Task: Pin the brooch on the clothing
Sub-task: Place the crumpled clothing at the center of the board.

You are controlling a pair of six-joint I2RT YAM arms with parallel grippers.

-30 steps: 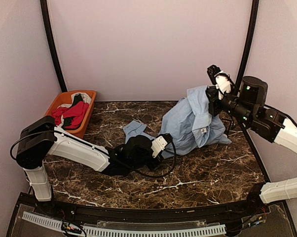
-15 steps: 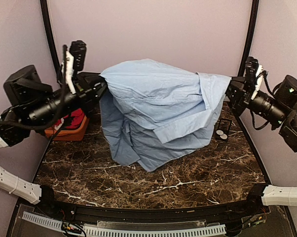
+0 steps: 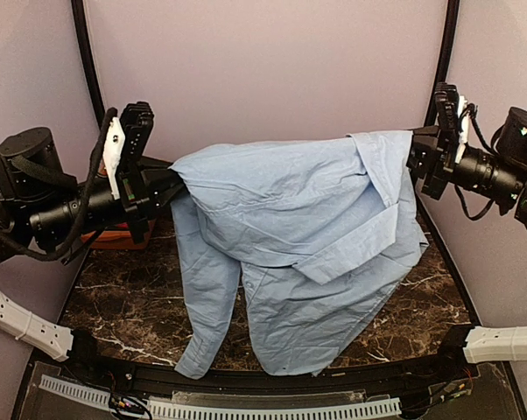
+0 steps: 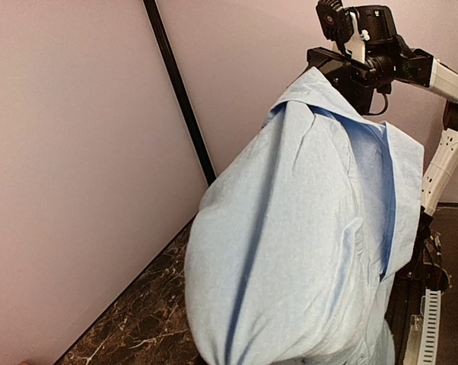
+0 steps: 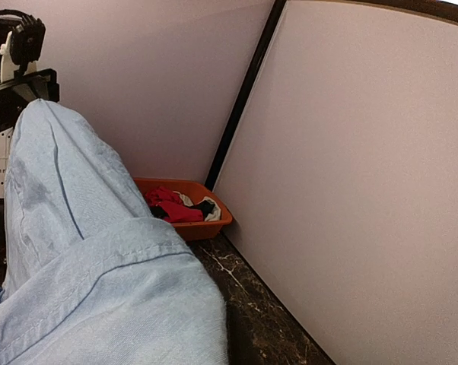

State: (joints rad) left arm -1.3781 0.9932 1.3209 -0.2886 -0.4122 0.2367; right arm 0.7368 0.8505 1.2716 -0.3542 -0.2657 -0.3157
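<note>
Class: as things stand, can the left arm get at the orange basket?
Probably not yet. The basket is close by, but the left gripper is shut on the shirt, stretched across to the right gripper; it would have to let go first.

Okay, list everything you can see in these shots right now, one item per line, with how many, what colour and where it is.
shirt: one, light blue, stretched in the air between the two grippers, lower part hanging towards the table
basket: one, orange, far left corner of the table by the wall
garments: a small heap, red with some black and white, inside the basket
table: one, dark brown marble with white veins, under the shirt
left gripper: one, black, raised on the left, shut on the shirt's left end
right gripper: one, black, raised on the right, shut on the shirt's collar end
</note>
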